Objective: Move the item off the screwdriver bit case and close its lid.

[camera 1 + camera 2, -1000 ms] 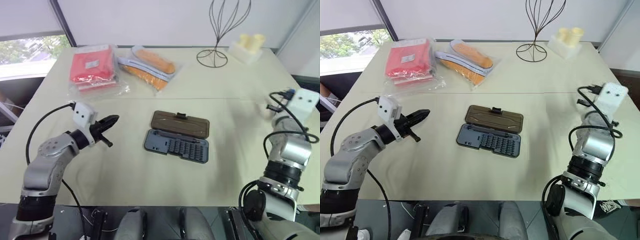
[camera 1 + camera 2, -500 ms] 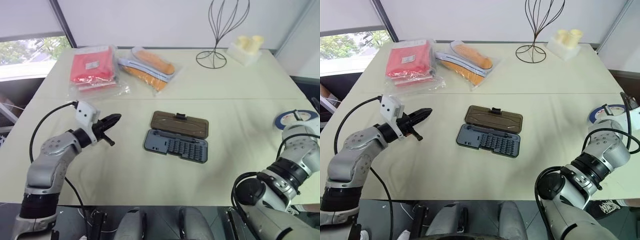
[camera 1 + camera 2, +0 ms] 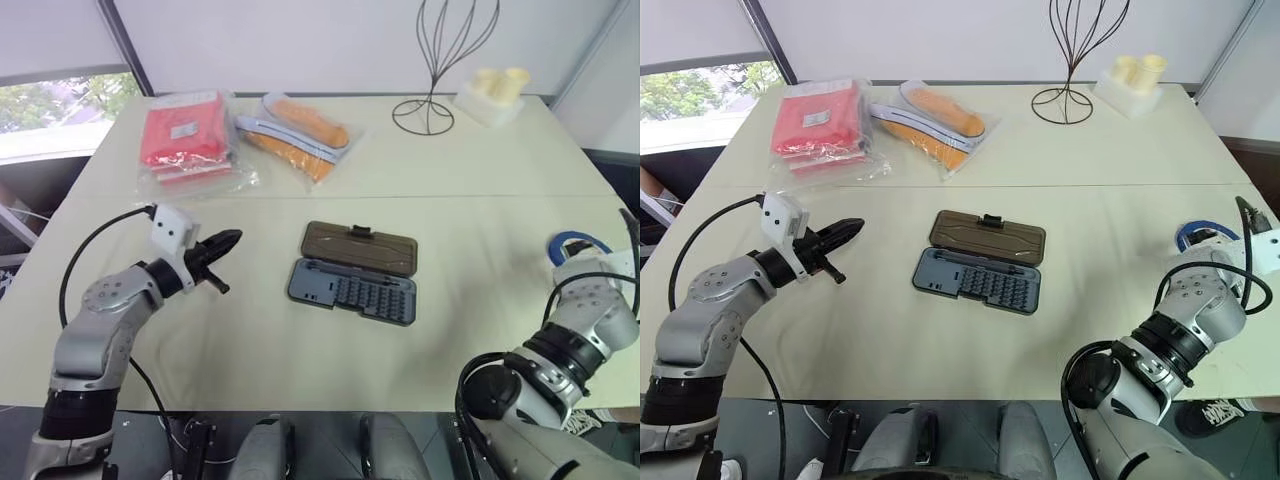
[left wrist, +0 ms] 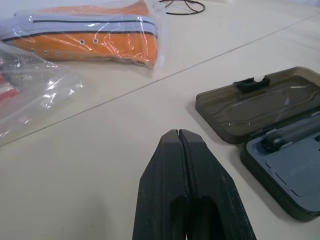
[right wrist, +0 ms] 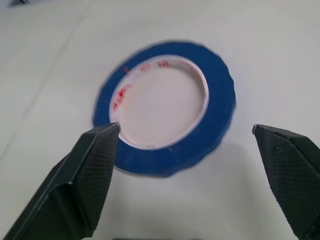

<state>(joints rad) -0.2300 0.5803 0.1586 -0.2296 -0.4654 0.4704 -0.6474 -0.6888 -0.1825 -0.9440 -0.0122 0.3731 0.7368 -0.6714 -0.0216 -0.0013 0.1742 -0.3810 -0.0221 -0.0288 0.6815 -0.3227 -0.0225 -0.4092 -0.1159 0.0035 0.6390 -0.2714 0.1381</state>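
The right pincer (image 5: 187,175) stands wide open, gripping nothing; the blue tape roll (image 5: 165,106) lies flat on the worktop (image 3: 480,180) just beyond its tips, at the frame's right edge, well apart from the screwdriver bit case (image 3: 352,286) at centre. Its lid (image 3: 360,246) still lies open; the left pincer (image 3: 222,243), closed and empty, hovers left of it.

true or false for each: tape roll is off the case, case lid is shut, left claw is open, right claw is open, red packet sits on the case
1. The blue tape roll lies on the table, off the bit case. True.
2. The lid is shut. False: it lies folded open behind the tray of bits.
3. The left claw is open. False: its fingers are pressed together.
4. The right claw is open, one finger on each side of the tape. True.
5. The red packet sits on the case. False: it lies at the table's far left.
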